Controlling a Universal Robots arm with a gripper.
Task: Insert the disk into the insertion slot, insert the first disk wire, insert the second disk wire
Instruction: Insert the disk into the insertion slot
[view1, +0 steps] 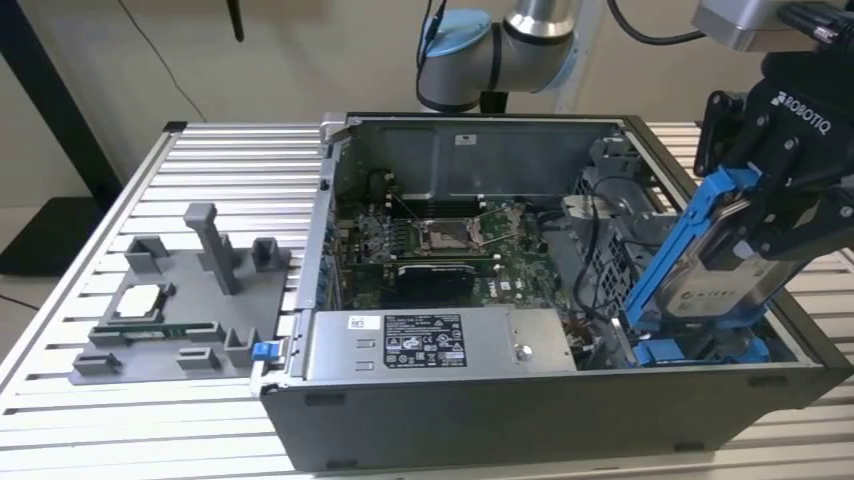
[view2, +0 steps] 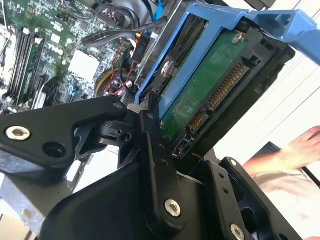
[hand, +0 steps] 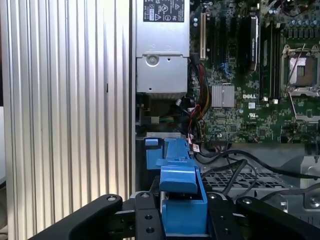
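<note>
Ribbed aluminium worktop (view1: 80, 420) carrying an open dark-grey computer case (view1: 534, 410), with a green motherboard (view1: 441, 240) exposed inside. Black robot hand (view1: 754, 215) clamped on the flat silver-grey hard drive (view1: 721, 275) framed by a bright blue plastic carrier (view1: 671, 260). Drive held steeply tilted on edge over the case's corner at the exterior view's right. Lower end just above the grey perforated drive bay (view1: 694, 350) with blue rails; contact impossible to tell. In the second wrist view, black fingers (view2: 155, 150) pressed against the carrier's side.
</note>
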